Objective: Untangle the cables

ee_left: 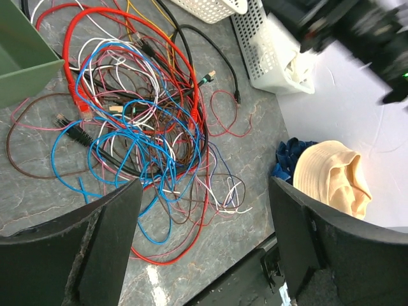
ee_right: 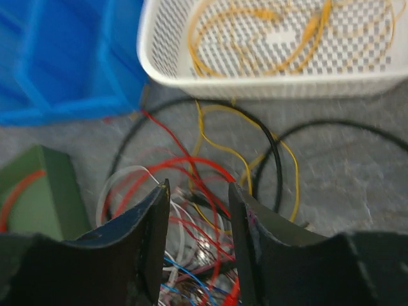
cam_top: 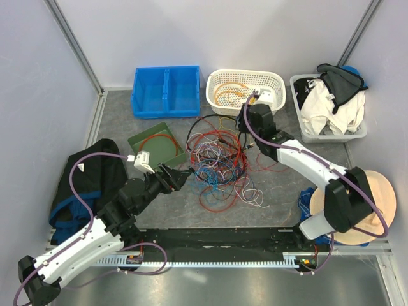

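Observation:
The cables (cam_top: pixel 217 159) lie in one tangled heap of red, blue, white, black, yellow and brown wires in the middle of the table. My left gripper (cam_top: pixel 182 177) is wide open and empty, just left of the heap. In the left wrist view its open jaws (ee_left: pixel 205 191) frame the near edge of the tangle (ee_left: pixel 134 121). My right gripper (cam_top: pixel 245 140) hovers over the heap's far right edge. In the right wrist view it (ee_right: pixel 197 191) is open, with red, white and yellow wires (ee_right: pixel 210 166) showing below between the fingers, none held.
A white basket (cam_top: pixel 274 80) at the back holds yellow and orange cables. A green tray (cam_top: pixel 143 140) with a red cable sits left of the heap. A blue bin (cam_top: pixel 166 91), a grey bin of cloth (cam_top: pixel 298 115), a beige hat (cam_top: pixel 379 197) and a dark garment (cam_top: pixel 83 185) surround it.

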Tool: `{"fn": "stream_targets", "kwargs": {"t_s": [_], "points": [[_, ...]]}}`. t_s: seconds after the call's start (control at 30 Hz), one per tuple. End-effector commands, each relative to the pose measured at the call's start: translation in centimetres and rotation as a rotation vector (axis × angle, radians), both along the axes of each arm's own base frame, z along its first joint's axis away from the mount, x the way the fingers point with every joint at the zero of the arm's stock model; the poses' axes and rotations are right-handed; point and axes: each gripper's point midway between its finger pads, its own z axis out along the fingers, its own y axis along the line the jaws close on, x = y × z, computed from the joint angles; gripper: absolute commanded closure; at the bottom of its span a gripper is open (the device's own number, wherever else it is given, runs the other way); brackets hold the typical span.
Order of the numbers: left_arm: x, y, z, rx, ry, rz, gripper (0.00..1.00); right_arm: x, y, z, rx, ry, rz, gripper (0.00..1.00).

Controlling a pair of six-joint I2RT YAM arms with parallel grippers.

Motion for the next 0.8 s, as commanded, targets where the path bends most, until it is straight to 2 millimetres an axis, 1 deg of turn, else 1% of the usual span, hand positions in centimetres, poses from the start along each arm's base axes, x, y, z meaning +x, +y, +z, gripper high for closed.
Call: {"fn": "stream_targets", "kwargs": {"t_s": [0.0, 0.03, 0.07, 0.1, 0.13, 0.17, 0.2, 0.23, 0.27, 0.3, 0.37, 0.4, 0.47, 0.5, 0.57, 0.6, 0.63, 0.67, 0.7, 0.73, 0.77], "points": [[-0.3, -0.5, 1.3, -0.056, 0.012, -0.016, 0.14, -0.9, 0.0, -6.1, -0.034, 0.121, 0.014, 0.56], [-0.3, -0.4, 1.4, -0.059, 0.011, -0.013, 0.14, -0.9, 0.2, -6.7, -0.035, 0.126, 0.018, 0.57], [-0.3, -0.4, 1.7, -0.065, 0.005, -0.011, 0.14, -1.0, 0.2, -7.5, -0.042, 0.142, 0.022, 0.57], [-0.3, -0.2, 2.2, -0.067, -0.008, -0.008, 0.14, -0.9, 0.4, -8.8, -0.050, 0.166, 0.026, 0.57], [-0.3, -0.2, 2.5, -0.061, -0.015, -0.010, 0.14, -0.9, 0.5, -9.5, -0.055, 0.177, 0.030, 0.57], [-0.3, -0.1, 3.4, -0.064, -0.028, -0.011, 0.14, -0.8, 0.5, -10.1, -0.061, 0.189, 0.032, 0.57], [-0.2, 0.0, 3.7, -0.053, -0.035, -0.005, 0.14, -0.7, 0.6, -11.3, -0.076, 0.212, 0.030, 0.56], [-0.3, 0.2, 3.6, -0.039, -0.031, -0.004, 0.14, -0.6, 0.6, -11.8, -0.081, 0.219, 0.032, 0.56], [-0.3, 0.2, 4.1, -0.043, -0.039, -0.003, 0.14, -0.6, 0.7, -12.3, -0.085, 0.229, 0.031, 0.56], [-0.3, 0.4, 4.1, -0.035, -0.040, 0.001, 0.14, -0.6, 0.7, -13.3, -0.093, 0.247, 0.034, 0.56], [-0.4, 0.5, 4.1, -0.035, -0.041, 0.004, 0.14, -0.4, 0.6, -14.2, -0.103, 0.262, 0.024, 0.56], [-0.4, 0.5, 4.1, -0.036, -0.042, 0.005, 0.14, -0.6, 0.6, -15.2, -0.115, 0.284, 0.023, 0.57], [-0.4, 0.6, 4.0, -0.038, -0.040, 0.007, 0.14, -0.7, 0.3, -16.1, -0.129, 0.309, 0.018, 0.59], [-0.4, 0.6, 3.9, -0.036, -0.038, 0.007, 0.14, -0.9, 0.3, -16.6, -0.134, 0.322, 0.018, 0.62], [-0.4, 0.7, 3.8, -0.036, -0.039, 0.010, 0.14, -1.2, 0.2, -17.0, -0.136, 0.332, 0.017, 0.65], [-0.4, 0.7, 3.6, -0.033, -0.034, 0.012, 0.14, -1.3, 0.0, -17.0, -0.135, 0.332, 0.016, 0.72], [-0.4, 0.7, 3.6, -0.032, -0.034, 0.014, 0.14, -1.4, 0.1, -16.8, -0.129, 0.326, 0.014, 0.76], [-0.3, 0.7, 3.6, -0.032, -0.034, 0.017, 0.14, -1.8, -0.1, -17.0, -0.131, 0.331, 0.011, 0.81], [-0.3, 0.7, 3.6, -0.031, -0.033, 0.018, 0.14, -1.9, -0.3, -15.7, -0.117, 0.301, 0.006, 0.90], [-0.2, 0.7, 3.7, -0.030, -0.035, 0.021, 0.14, -2.1, 0.1, -14.7, -0.101, 0.271, 0.008, 0.92], [-0.1, 0.8, 4.0, -0.033, -0.041, 0.025, 0.14, -2.8, 0.1, -12.8, -0.077, 0.229, 0.012, 0.94]]}}
